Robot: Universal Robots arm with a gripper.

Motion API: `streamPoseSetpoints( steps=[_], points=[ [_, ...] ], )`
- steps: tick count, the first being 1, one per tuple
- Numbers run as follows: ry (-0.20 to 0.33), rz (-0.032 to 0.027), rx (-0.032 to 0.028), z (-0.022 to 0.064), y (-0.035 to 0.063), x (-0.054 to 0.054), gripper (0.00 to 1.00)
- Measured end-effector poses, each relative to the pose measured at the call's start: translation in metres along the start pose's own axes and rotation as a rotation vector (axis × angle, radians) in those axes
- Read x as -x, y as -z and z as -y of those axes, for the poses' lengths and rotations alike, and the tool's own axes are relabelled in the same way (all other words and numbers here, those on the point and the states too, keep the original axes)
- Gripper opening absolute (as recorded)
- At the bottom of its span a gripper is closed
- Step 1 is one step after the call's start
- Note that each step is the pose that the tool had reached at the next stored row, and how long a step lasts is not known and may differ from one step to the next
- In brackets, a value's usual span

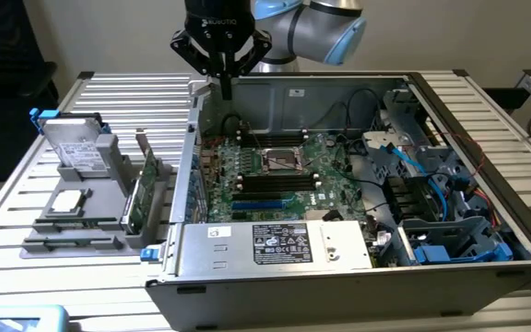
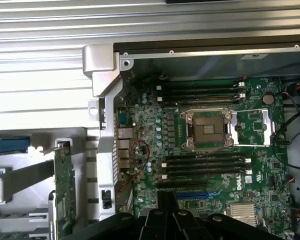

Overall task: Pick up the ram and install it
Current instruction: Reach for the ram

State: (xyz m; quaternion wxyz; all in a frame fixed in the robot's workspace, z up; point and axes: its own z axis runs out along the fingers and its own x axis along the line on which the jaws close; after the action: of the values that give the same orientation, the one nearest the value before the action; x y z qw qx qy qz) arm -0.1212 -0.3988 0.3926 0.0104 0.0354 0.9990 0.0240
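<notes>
The ram [image 1: 74, 223] is a thin green stick in a slot of the grey holder [image 1: 108, 238] on the exterior view's left, outside the computer case. In the wrist view, the ram [image 2: 15, 216] appears as a green strip at the holder's near end. My gripper [image 1: 226, 93] hangs shut above the far left corner of the open case, with nothing between its fingers. In the wrist view, the gripper [image 2: 166, 205] is a dark shape over the motherboard [image 2: 150, 125]. Black memory slots [image 1: 276, 183] lie beside the processor socket [image 1: 282, 159].
The grey holder also carries a hard drive [image 1: 70, 144], a square silver chip [image 1: 66, 200] and an upright green expansion card [image 1: 142, 190]. Inside the case [image 1: 339, 290] are a power supply [image 1: 279, 242], blue cables [image 1: 404, 155] and drive bays [image 1: 455, 242]. The table is slatted metal [image 1: 127, 93].
</notes>
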Motion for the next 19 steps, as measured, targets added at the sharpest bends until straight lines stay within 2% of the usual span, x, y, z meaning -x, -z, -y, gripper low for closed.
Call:
streamPoseSetpoints(
  steps=[5,12,19],
  points=[
    [0.0,-0.0004,-0.0002,0.0013,-0.0002,0.0,0.11],
    [0.0,-0.0034,-0.0002,0.0225,-0.0002,-0.001,0.11],
    [-0.001,-0.0213,-0.0014,0.0256,-0.0024,-0.018,0.11]
  ],
)
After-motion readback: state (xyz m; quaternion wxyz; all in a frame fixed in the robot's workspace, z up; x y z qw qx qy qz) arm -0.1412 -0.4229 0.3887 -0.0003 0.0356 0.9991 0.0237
